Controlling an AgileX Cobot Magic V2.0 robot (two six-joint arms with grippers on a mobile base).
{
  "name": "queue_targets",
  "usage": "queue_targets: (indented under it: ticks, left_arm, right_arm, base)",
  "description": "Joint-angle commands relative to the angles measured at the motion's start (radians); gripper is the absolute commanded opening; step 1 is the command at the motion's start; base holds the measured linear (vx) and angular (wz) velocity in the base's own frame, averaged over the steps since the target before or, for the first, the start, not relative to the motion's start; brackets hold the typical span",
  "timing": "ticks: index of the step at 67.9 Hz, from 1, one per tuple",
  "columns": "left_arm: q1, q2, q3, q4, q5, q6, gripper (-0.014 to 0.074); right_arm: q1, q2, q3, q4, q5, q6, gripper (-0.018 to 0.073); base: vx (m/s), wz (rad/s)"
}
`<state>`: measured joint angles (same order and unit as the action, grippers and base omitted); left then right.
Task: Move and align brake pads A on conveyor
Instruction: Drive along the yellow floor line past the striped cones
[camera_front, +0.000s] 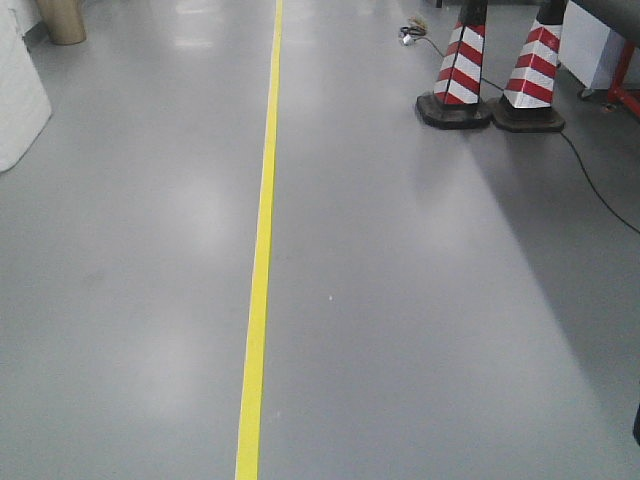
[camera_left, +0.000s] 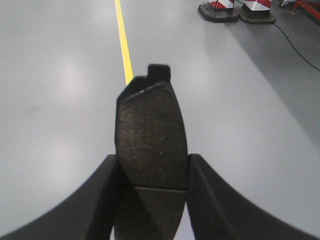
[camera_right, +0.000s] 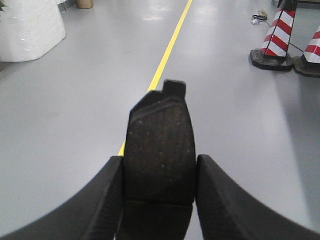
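Floor (camera_front: 400, 300), grey with a yellow line (camera_front: 262, 250), fills each view; striped cones (camera_front: 460, 70) stand upper right. Left hand (camera_left: 152, 165) pinches one brake pad (camera_left: 150, 130), lower centre, across its long edges near the groove, right hand (camera_right: 159, 162) a second pad (camera_right: 159, 135) likewise; stiff, dense, probably slip-free. Conveyor unseen

We see open floor (camera_front: 420, 330) ahead, crossed only by a flat yellow line (camera_front: 262, 250). Two striped cones (camera_front: 460, 65) and a trailing cable (camera_front: 598, 182) block the far right, a white bulky object (camera_front: 15, 90) the far left. The left tool (camera_left: 152, 157) and right tool (camera_right: 160, 158) are plugged by brake pads (camera_left: 150, 125).
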<state>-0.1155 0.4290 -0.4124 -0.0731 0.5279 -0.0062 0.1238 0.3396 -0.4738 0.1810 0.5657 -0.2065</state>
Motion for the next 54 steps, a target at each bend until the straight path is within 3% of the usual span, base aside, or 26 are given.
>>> queue_targets:
  ticks: [1, 54]
  left_arm:
    - [-0.006, 0.004, -0.028, -0.007, -0.095, -0.001, -0.0006]
    - [-0.006, 0.004, -0.028, -0.007, -0.095, -0.001, -0.0006]
  right_arm:
    - [-0.004, 0.005, -0.031, 0.004, -0.095, -0.006, -0.0008]
    - [-0.004, 0.005, -0.031, 0.004, -0.095, -0.006, -0.0008]
  base:
    - [0.72, -0.08]
    - [0.74, -0.02]
